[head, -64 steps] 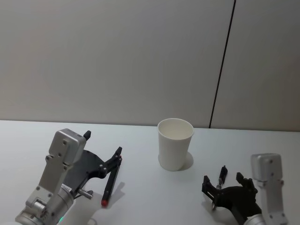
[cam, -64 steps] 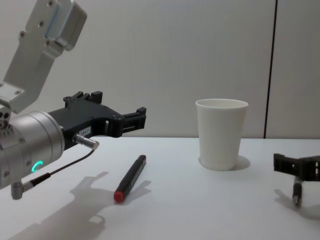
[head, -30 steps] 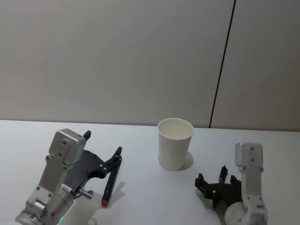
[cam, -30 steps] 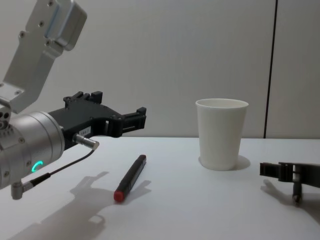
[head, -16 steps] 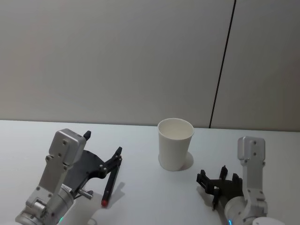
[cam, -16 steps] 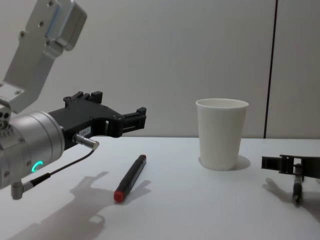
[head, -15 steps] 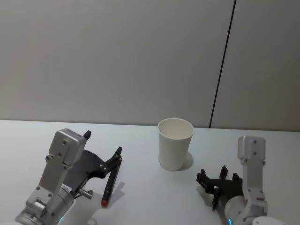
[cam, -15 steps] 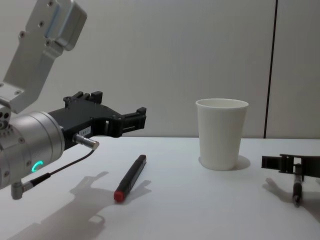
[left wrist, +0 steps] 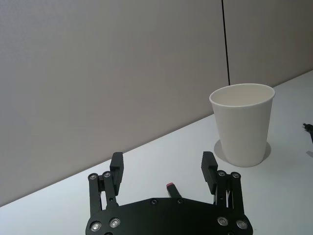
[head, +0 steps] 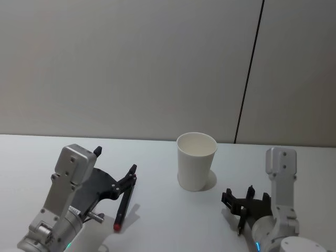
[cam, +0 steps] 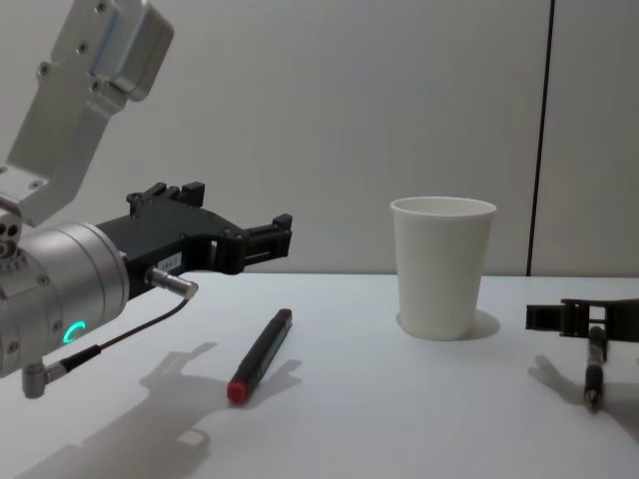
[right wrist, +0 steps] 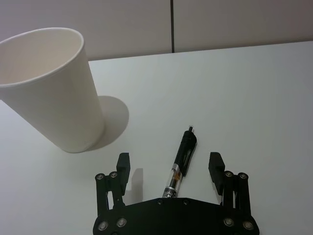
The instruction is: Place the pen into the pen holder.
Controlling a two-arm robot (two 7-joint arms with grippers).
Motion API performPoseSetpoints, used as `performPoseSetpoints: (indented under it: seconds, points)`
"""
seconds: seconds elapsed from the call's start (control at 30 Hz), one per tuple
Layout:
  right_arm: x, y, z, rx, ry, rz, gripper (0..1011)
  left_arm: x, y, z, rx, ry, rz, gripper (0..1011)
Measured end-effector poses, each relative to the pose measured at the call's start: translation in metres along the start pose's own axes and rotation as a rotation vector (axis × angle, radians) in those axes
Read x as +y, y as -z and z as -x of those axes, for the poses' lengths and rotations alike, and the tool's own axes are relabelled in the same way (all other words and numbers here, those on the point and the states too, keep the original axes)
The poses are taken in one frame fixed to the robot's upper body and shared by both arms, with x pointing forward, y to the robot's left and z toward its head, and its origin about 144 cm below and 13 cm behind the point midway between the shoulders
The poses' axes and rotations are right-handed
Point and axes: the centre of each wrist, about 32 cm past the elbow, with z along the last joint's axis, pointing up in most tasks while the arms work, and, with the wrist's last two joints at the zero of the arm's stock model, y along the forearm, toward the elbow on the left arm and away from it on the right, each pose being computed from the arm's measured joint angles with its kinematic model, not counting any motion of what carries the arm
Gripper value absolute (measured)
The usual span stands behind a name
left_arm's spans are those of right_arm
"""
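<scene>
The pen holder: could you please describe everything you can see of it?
The pen holder is a plain white paper cup, tapered toward its base, with a rolled rim. It stands upright with its mouth open on the white table, about midway across and casting a soft shadow beside its base. What shows of its inner wall is bare. Only the table touches it.

— What do we have at the right gripper (right wrist: 169, 159)?
— We see a black pen (right wrist: 182, 162) with a clear barrel lying flat between its spread fingers, touching neither.
— And the holder?
— We see a white paper cup (right wrist: 49, 88), upright, ahead of that gripper and to its left.
— Under the left gripper (left wrist: 162, 159)?
— A dark red-tipped pen (cam: 260, 354) lies flat below its parted fingers.
</scene>
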Motion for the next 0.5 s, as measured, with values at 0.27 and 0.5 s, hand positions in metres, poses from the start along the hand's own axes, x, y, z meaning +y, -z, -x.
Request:
performPoseSetpoints:
  seconds: [0.27, 0.5]
  points:
    - [-0.0006, -0.0056, 0.0021, -0.031, 0.004, 0.026, 1001, 0.0, 0.0, 0.0, 0.0, 0.0, 0.0, 1002]
    - [0.0016, -0.0095, 0.0032, -0.044, 0.007, 0.051, 1001, 0.0, 0.0, 0.0, 0.0, 0.0, 0.0, 1002]
